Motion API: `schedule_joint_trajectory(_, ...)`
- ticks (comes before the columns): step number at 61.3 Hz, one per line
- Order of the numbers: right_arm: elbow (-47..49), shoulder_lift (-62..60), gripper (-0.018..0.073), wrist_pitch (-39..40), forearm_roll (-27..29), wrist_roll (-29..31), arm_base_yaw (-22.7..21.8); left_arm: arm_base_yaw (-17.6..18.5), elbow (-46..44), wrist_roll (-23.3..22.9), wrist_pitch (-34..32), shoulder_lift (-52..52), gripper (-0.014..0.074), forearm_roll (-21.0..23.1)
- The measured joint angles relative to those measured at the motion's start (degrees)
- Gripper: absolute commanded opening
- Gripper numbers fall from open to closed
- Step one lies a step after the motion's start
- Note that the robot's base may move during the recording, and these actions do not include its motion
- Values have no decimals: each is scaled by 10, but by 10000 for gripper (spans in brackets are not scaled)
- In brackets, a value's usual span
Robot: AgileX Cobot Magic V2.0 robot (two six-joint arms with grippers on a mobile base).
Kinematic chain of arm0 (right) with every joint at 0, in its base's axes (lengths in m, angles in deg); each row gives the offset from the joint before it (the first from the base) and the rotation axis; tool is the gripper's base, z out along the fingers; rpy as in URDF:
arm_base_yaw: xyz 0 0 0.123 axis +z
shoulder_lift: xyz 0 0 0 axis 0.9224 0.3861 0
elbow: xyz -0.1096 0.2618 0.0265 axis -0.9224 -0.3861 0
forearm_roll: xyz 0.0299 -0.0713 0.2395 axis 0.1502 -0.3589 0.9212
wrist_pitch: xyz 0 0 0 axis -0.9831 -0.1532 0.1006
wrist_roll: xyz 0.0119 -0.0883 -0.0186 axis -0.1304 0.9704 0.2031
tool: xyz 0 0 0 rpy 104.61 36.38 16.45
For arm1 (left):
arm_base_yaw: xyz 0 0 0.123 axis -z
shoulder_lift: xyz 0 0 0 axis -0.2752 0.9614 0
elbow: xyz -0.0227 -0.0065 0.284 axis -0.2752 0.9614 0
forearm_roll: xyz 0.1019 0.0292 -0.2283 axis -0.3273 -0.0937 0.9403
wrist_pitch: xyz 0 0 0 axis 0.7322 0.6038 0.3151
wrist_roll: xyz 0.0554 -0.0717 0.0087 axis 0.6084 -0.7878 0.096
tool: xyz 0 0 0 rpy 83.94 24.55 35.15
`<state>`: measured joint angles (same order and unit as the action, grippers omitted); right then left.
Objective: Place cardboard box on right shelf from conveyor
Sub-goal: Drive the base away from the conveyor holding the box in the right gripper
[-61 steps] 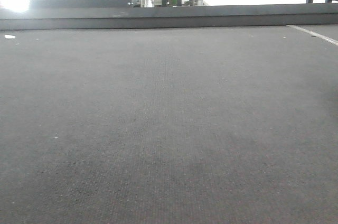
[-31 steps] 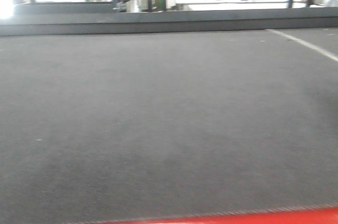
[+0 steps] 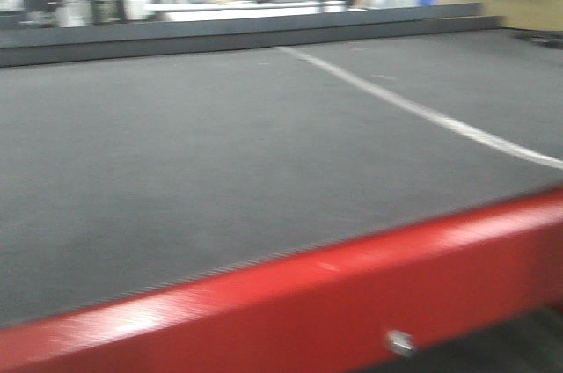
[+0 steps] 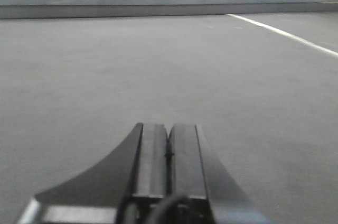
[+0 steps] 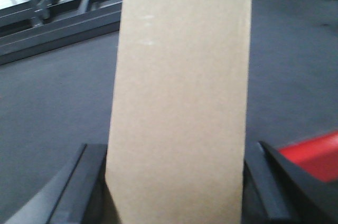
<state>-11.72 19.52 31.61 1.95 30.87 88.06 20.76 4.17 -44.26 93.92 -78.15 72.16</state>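
A plain light-tan cardboard box (image 5: 179, 97) fills the middle of the right wrist view, held upright between the two dark fingers (image 5: 84, 187) of my right gripper (image 5: 177, 182), which is shut on its sides. Behind it lies the dark-grey conveyor (image 5: 47, 102). In the left wrist view my left gripper (image 4: 169, 134) hovers low over the conveyor belt (image 4: 158, 65), its two pads pressed together with nothing between them. The right shelf is out of view.
A red frame edge (image 3: 334, 294) with a bolt (image 3: 400, 342) runs along the near side of the belt (image 3: 176, 153). A white line (image 3: 422, 113) crosses the belt diagonally. A dark rail (image 3: 220, 34) borders the far side, with desks and people beyond.
The front view has swung to the right: the red frame edge has risen into the foreground and the white line has shifted toward the centre. The picture is now blurred by motion.
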Motion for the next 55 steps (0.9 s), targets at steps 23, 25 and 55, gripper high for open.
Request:
schedule_joint_trajectory(23,0,0,153,0,0,0,0,0,0,0,0,0,-116,0)
schedule_joint_trajectory(25,0,0,153,0,0,0,0,0,0,0,0,0,-116,0)
schedule_joint_trajectory(55,0,0,153,0,0,0,0,0,0,0,0,0,-116,0)
